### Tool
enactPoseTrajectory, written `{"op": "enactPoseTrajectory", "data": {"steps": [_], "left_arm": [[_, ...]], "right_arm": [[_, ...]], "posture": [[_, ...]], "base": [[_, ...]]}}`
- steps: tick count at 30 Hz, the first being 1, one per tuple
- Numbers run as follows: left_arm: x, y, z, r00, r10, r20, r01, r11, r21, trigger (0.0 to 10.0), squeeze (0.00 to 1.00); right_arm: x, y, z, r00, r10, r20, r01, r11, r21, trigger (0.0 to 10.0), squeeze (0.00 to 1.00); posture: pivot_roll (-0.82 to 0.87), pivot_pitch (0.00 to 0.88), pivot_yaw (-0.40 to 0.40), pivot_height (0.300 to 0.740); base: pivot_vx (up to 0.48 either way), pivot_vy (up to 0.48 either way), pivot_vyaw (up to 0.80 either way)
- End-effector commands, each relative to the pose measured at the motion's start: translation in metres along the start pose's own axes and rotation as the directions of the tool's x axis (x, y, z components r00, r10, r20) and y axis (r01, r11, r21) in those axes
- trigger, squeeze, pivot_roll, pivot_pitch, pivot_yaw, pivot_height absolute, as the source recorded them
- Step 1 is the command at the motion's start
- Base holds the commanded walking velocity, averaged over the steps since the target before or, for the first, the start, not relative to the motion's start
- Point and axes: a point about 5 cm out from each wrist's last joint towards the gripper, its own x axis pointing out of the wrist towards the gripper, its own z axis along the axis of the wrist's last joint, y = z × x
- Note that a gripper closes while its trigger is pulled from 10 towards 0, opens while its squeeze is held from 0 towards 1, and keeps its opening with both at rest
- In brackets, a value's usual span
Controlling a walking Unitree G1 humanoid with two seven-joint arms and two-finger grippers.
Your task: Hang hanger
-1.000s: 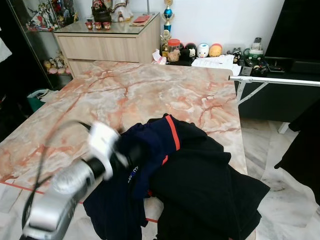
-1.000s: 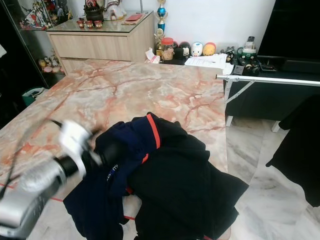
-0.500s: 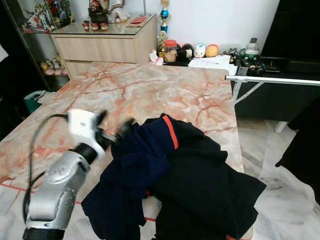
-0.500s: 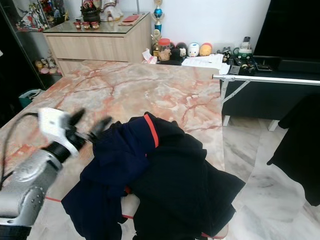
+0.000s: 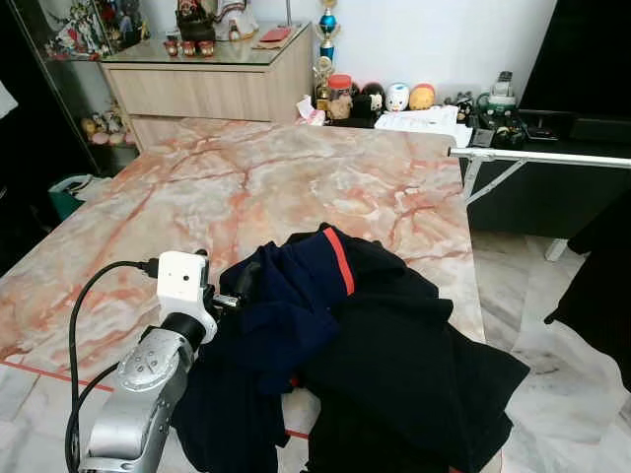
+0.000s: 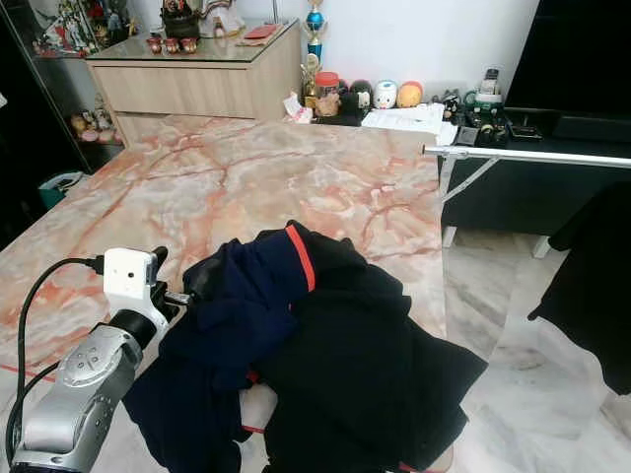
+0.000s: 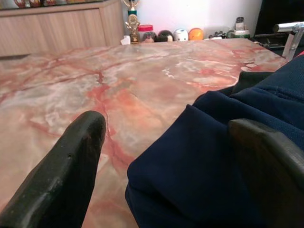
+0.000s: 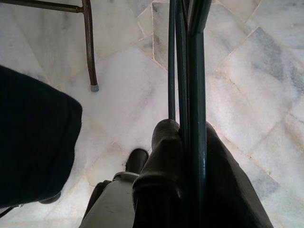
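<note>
The left gripper (image 5: pixel 229 293) is held open at the edge of the navy garment (image 5: pixel 286 315) on the marble table (image 5: pixel 246 187). Over on the right, dark green hangers (image 8: pixel 187 71) are clamped in the right gripper (image 8: pixel 185 156) above the floor.

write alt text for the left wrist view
The left pincer, open, straddles the edge of a navy garment lying on a pink marble table. Jars and figurines line the table's far end.

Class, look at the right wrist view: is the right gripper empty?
No. The right gripper is shut on thin dark green hangers above the floor.
</note>
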Motion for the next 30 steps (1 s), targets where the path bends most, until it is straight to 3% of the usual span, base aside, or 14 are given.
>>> {"op": "enactPoseTrajectory", "data": {"steps": [1, 30], "left_arm": [[-0.0008, 0.0016, -0.0011, 1.000, 0.006, 0.000, -0.006, 1.000, 0.008, 10.0, 0.00], [-0.0005, -0.0037, -0.0006, 1.000, -0.011, 0.015, 0.011, 1.000, 0.002, 10.0, 0.00]], "right_arm": [[-0.0004, 0.0021, -0.0021, 1.000, 0.004, -0.005, -0.004, 1.000, 0.009, 10.0, 0.00], [-0.0007, 0.0005, -0.0021, 0.999, -0.033, 0.003, 0.033, 0.999, 0.036, 10.0, 0.00]], "posture": [[0.09, 0.065, 0.047, 0.740], [0.09, 0.065, 0.044, 0.740]], "base": [[0.000, -0.319, 0.00], [0.000, -0.447, 0.00]]}}
